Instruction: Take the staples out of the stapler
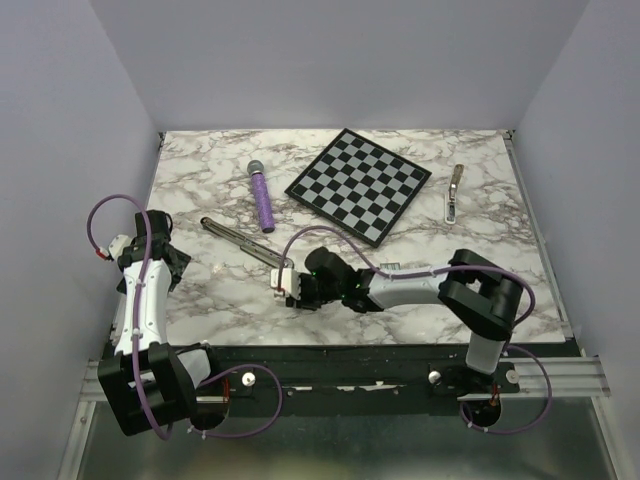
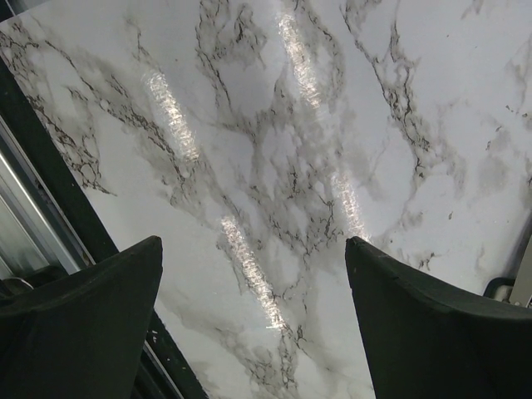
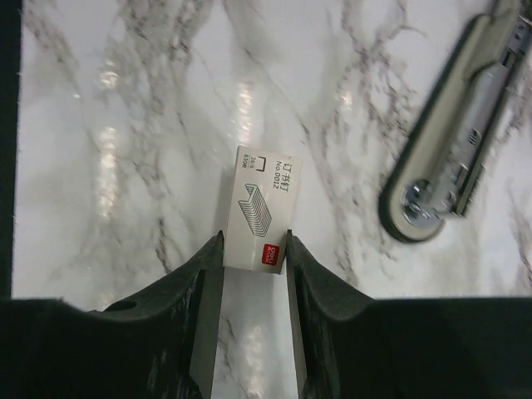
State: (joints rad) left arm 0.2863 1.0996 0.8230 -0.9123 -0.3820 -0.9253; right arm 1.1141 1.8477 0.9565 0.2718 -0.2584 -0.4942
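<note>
The right gripper (image 3: 254, 241) pinches a small staple box (image 3: 263, 195) near the stapler (image 3: 449, 158); the left gripper (image 2: 253, 249) hangs spread wide above the table (image 2: 332, 100).

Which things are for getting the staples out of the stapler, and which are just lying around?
For the job: stapler; staple box, gripped by the right gripper.
Just lying about: purple cylinder; checkered board; pale metal bar.
</note>
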